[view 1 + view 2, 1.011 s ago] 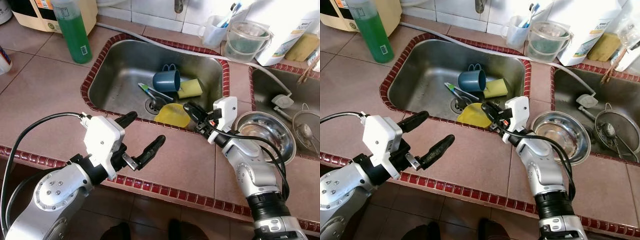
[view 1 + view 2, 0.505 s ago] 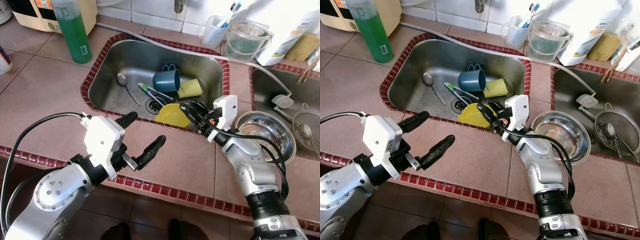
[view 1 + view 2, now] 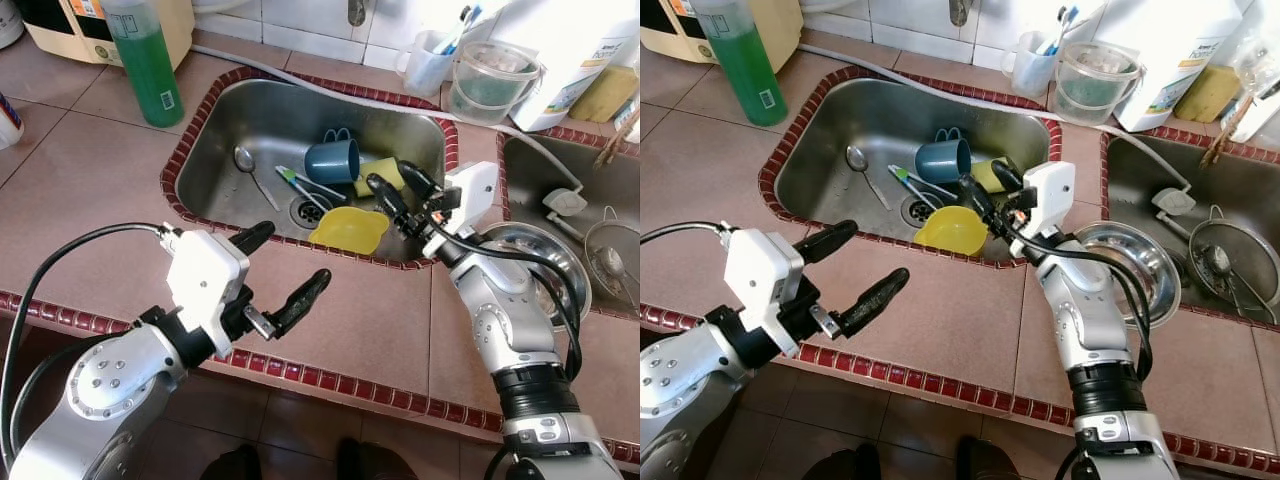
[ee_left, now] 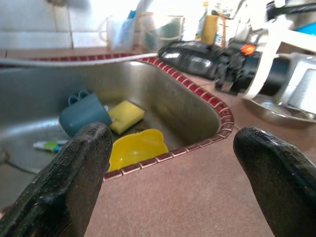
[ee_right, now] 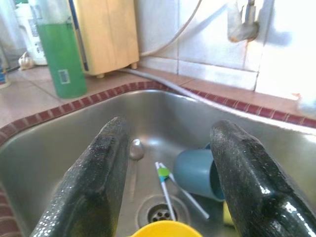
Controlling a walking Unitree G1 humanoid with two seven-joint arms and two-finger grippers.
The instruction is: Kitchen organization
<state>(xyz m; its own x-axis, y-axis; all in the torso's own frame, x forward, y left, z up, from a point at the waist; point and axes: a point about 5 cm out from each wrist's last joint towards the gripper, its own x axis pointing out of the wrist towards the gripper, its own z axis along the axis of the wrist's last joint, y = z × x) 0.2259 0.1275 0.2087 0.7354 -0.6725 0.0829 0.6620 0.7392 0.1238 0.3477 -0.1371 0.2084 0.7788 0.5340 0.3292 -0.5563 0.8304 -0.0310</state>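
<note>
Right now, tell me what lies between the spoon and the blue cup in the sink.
A toothbrush lies between the spoon and the blue cup, just above the drain; the left eye view shows it.

Sink basin holds: one blue mug, one yellow sponge, one yellow bowl, one spoon, one toothbrush with green head.

Counter far edge: one green liquid bottle, one beige box-like item at far left corner, one white cup holding toothbrushes, one clear plastic container, one large white bottle.

Between basins: one steel bowl.

Second basin at right: one strainer, one white plug-like piece.

Two grippers: left gripper, right gripper, fingers of both spread.
</note>
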